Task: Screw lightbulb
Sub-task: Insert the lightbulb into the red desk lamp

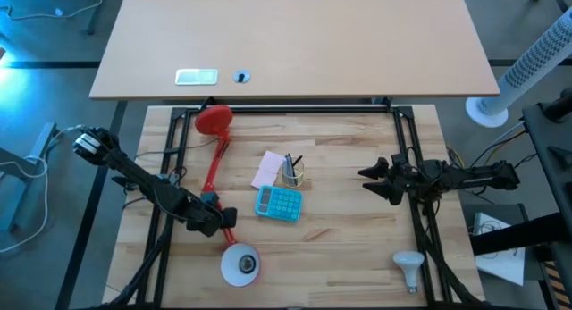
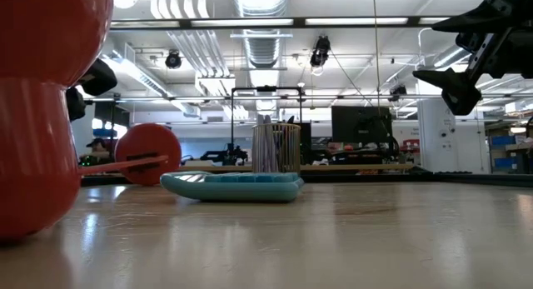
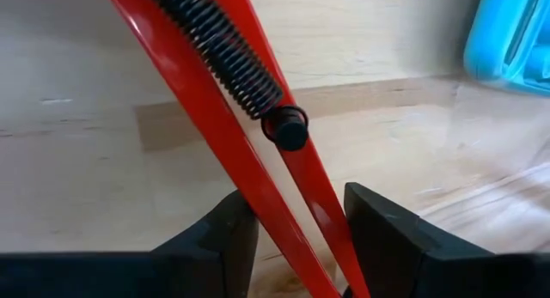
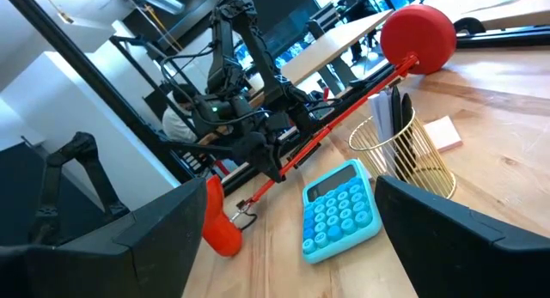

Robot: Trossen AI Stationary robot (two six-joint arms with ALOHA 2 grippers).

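The white lightbulb (image 1: 409, 267) lies on its side on the wooden table near the front right; no gripper touches it. A red desk lamp lies flat, with its round base (image 1: 214, 120) at the far left, its spring arm (image 1: 214, 171) running toward the near edge, and its white-lined shade (image 1: 239, 263) at the front. My left gripper (image 1: 214, 219) is shut on the lamp arm just above the shade. My right gripper (image 1: 374, 180) hangs open above the table's right half, well beyond the bulb, with nothing between its fingers (image 4: 146, 246). My left gripper (image 3: 301, 246) pinches the lamp arm's two red bars (image 3: 284, 229) between its two fingers, just below the spring's end pin and near the shade end. The fingers lie across the arm. The lamp rests on the table.
A turquoise calculator (image 1: 279, 203), a gold wire pen holder (image 1: 293, 173) and a pink note pad (image 1: 266, 170) sit mid-table between the arms. A black frame (image 1: 407, 149) borders the table. The wood between the calculator and the bulb is bare.
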